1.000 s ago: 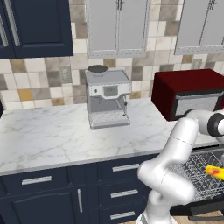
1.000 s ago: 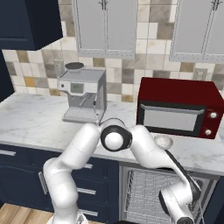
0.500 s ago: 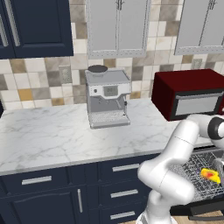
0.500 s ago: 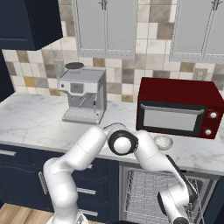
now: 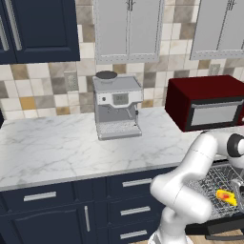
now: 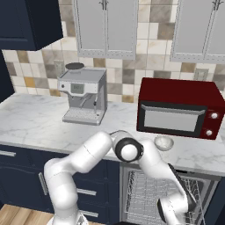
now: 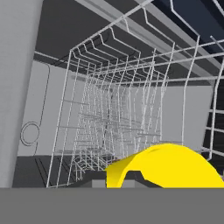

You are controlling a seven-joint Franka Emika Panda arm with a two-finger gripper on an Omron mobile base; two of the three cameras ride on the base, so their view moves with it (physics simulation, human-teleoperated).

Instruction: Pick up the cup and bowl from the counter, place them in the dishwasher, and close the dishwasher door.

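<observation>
Rounded glossy yellow cup (image 7: 168, 165) amid thin grey wire rack (image 7: 113, 109); end effector's grip state indiscernible.

Yellow cup (image 7: 168, 168), grey wire rack (image 7: 118, 118), white grey-veined counter (image 5: 52, 152), dark red microwave (image 6: 178, 107).

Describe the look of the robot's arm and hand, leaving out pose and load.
The arm is glossy white, built of rounded tubular segments. Its joints are dark: one shows as a black ring around a white round cap, and another dark ring sits at a joint in the left base view. No cables or markings are visible. The hand is too hidden to describe.
</observation>
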